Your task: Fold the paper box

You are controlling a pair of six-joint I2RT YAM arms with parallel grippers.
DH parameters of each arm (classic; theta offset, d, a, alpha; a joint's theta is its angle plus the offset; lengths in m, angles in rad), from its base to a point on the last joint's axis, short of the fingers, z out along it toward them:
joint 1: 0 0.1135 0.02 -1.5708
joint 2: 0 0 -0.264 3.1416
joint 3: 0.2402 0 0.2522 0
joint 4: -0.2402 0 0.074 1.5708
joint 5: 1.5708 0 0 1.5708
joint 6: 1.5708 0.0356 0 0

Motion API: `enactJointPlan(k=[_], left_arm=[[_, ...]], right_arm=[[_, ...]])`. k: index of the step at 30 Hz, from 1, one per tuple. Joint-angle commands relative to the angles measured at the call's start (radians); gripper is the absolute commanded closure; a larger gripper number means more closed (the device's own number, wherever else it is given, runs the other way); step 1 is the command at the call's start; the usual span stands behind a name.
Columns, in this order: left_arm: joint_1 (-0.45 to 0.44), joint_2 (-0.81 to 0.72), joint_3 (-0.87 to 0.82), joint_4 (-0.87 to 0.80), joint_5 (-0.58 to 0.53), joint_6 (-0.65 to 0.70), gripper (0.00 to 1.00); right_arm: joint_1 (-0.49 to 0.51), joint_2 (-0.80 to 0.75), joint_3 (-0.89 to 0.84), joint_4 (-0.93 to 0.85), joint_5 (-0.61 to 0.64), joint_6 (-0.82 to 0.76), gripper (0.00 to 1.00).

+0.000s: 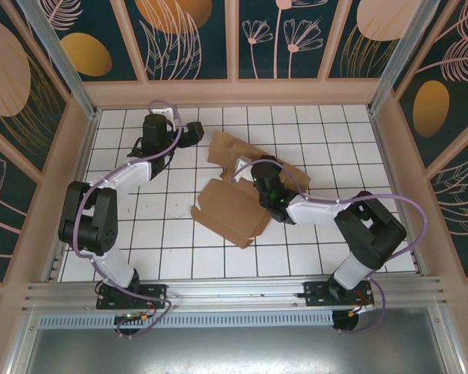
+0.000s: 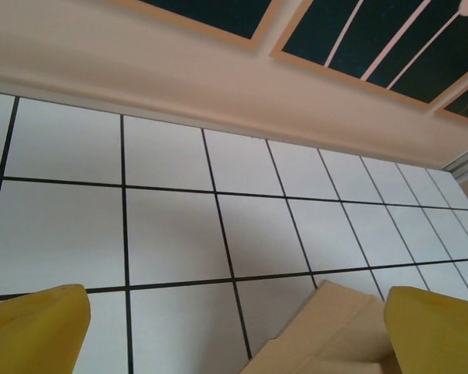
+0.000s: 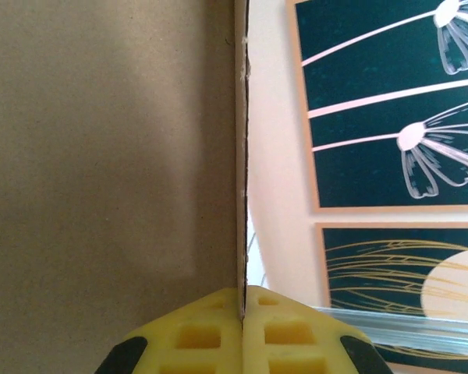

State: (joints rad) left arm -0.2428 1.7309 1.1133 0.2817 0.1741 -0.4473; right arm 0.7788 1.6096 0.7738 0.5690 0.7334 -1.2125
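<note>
Paper box (image 1: 226,209) mid-worktop (image 1: 164,253), partly folded. My right jaws pressed together on its flap edge; my left jaws spread, empty, near far-left corner. Best: firm pinch, swing flap along crease, left steadies base.

Bright, even light falls from above. On the white tiled table (image 1: 179,257) the arms cast only faint, soft shadows, with no glare, and the overhead view is sharp throughout. The yellow fingers (image 2: 33,331) of the left gripper (image 2: 234,312) are blurred, close to the lens. In the right wrist view the paper box (image 3: 101,156) is a dull, shaded brown, and the right gripper (image 3: 242,300) looks soft.
</note>
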Motion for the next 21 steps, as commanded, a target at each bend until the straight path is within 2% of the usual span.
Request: enactJointPlan(k=[1, 3, 7, 13, 21], left_arm=[[0.037, 0.033, 0.038, -0.021, 0.006, 0.036, 0.1], [0.069, 0.051, 0.051, -0.01, 0.049, -0.002, 0.16], [0.131, 0.096, 0.072, 0.034, 0.174, -0.101, 0.17], [0.135, 0.138, 0.112, 0.019, 0.185, -0.068, 0.15], [0.135, 0.292, 0.252, -0.093, 0.219, -0.018, 0.24]], right_arm=[[0.005, -0.049, -0.009, 0.111, 0.007, -0.068, 1.0], [0.005, -0.045, -0.021, 0.125, 0.007, -0.102, 1.0], [0.021, -0.033, -0.046, 0.172, 0.005, -0.146, 1.0], [0.036, 0.029, -0.051, 0.209, 0.034, -0.156, 1.0], [0.016, 0.069, -0.048, 0.228, 0.024, -0.139, 1.0]])
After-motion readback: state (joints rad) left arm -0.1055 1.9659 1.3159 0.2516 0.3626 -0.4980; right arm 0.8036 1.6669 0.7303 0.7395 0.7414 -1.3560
